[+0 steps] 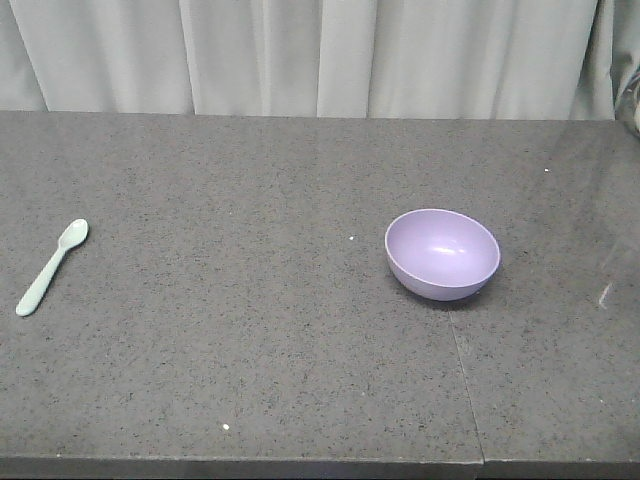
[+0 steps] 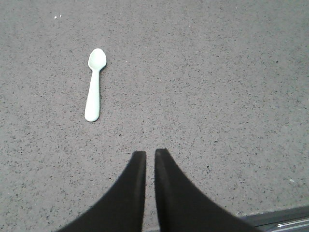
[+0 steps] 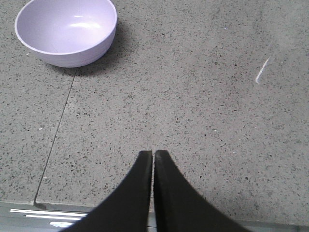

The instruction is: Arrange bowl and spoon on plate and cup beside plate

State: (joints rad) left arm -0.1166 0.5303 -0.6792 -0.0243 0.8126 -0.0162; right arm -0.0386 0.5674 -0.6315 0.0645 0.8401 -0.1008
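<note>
Soft, even light, somewhat dim in the front view; the bowl (image 1: 442, 255) carries a small white glare inside and a faint shadow beneath; the tabletop (image 1: 250, 350) shows a hazy sheen at far right; the left end effector (image 2: 150, 155) and right end effector (image 3: 152, 153) are soft-edged black shapes.

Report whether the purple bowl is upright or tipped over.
Upright: the bowl rests on its base, opening facing up, with nothing inside.

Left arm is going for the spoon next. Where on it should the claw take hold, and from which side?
I'd grip the spoon across its handle, near mid-length, coming straight down from above. It lies flat on the table, so only its narrow long edges offer opposing faces. The left claw is only slightly open and must open wider first.
</note>
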